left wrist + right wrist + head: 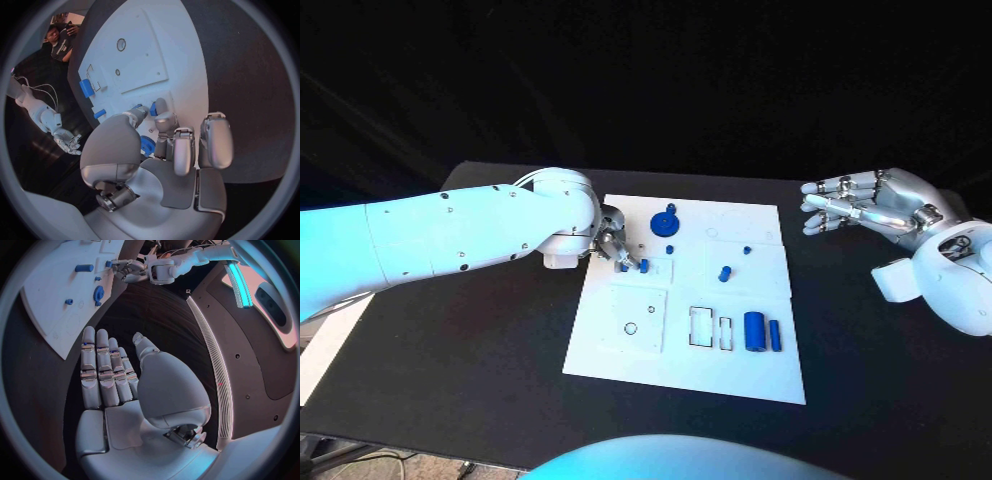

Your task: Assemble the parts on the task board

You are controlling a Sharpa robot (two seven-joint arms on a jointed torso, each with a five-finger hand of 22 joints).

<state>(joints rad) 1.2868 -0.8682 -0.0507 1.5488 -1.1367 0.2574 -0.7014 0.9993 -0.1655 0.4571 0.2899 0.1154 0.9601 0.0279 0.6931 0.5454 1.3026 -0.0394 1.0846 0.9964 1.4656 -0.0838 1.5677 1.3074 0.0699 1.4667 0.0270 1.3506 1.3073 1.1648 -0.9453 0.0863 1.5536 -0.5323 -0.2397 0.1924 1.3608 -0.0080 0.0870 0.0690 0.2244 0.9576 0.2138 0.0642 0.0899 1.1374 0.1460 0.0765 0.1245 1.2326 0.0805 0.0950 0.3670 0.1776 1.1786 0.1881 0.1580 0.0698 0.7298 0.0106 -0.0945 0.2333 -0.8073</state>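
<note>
Left hand (613, 245) is down at the left edge of the task board (632, 360), fingers curled around a small blue part (643, 265); looks pinched, but I can't tell if it's actually gripped or just touched. Likely step: picking or seating that peg near the small square outline. Next move needs a firm pinch and straight vertical alignment. Right hand (865, 205) hovers off the board's far right edge, fingers spread, holding nothing. Blue gear (666, 222) sits far-centre, two blue cylinders (762, 331) lie near-right.
</note>
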